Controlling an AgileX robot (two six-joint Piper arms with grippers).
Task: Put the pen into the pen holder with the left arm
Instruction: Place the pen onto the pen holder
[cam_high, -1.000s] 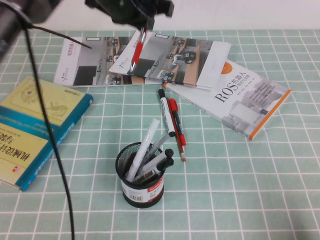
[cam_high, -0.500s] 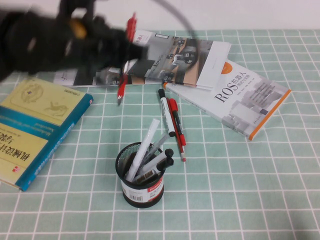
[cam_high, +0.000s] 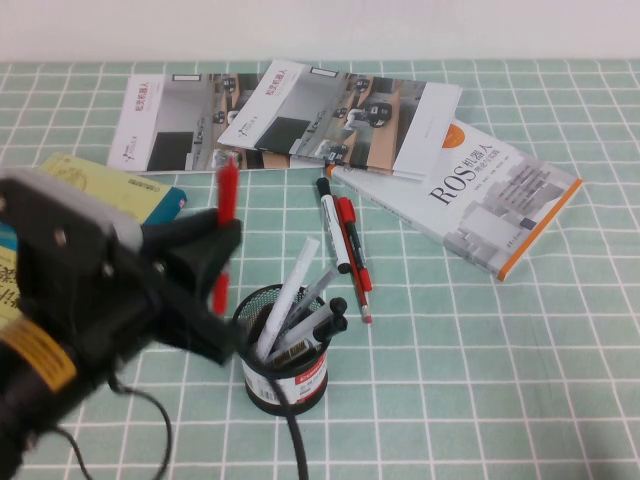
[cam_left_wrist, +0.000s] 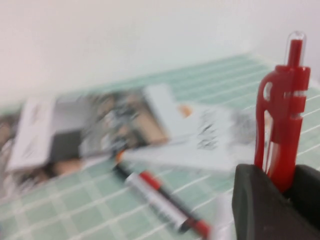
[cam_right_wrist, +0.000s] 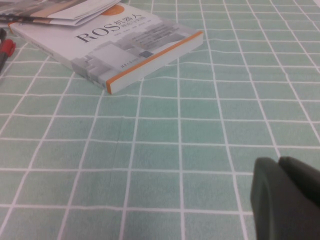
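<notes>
My left gripper (cam_high: 222, 245) is shut on the slim red pen (cam_high: 227, 192) and holds it roughly upright, above the table just left of the pen holder (cam_high: 284, 352). The pen's cap end sticks up above the fingers; its lower end (cam_high: 218, 290) shows below them, beside the holder's rim. The holder is a black mesh cup with several pens in it. In the left wrist view the pen (cam_left_wrist: 279, 125) stands clamped between the dark fingers (cam_left_wrist: 255, 200). My right gripper (cam_right_wrist: 286, 172) is shut and empty low over the tablecloth; it is out of the high view.
A white black-capped marker (cam_high: 333, 227) and a red pen with black clip (cam_high: 353, 258) lie behind the holder. A ROS book (cam_high: 470, 195) lies at the right, magazines (cam_high: 290, 115) at the back, and a yellow-teal book (cam_high: 95, 178) at the left under my arm.
My left arm has swung from the back of the table down to the front left, carrying the red pen to just left of the pen holder.
</notes>
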